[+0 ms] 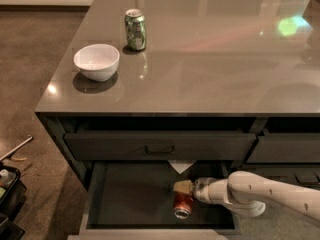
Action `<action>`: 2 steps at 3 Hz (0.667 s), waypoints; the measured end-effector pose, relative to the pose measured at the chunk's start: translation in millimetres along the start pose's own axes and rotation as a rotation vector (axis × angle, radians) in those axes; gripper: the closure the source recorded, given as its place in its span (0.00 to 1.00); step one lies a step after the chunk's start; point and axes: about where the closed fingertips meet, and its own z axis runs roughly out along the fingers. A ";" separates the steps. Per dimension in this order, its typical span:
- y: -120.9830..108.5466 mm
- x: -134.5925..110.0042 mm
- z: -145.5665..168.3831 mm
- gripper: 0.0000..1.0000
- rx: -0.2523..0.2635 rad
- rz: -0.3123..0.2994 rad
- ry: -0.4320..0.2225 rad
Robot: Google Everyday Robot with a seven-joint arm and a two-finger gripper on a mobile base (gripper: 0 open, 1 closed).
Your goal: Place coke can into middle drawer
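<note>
The coke can [183,204] is red with a silver end facing me. It lies tilted, low inside the open middle drawer [130,196], right of the drawer's centre. My gripper [182,187] reaches in from the right on a white arm [265,194]. Its tan fingers [181,186] are shut on the can's far end. I cannot tell whether the can rests on the drawer floor.
A green can [135,30] and a white bowl [97,61] stand on the grey countertop [210,59] at the back left. The closed upper drawer front with a bar handle [160,149] overhangs the open drawer. Narrower drawers [285,149] are to the right. Clutter [7,184] lies on the floor at left.
</note>
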 end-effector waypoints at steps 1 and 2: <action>-20.8 -3.5 22.1 1.00 0.032 0.038 -0.010; -21.3 -3.1 23.1 0.81 0.032 0.039 -0.009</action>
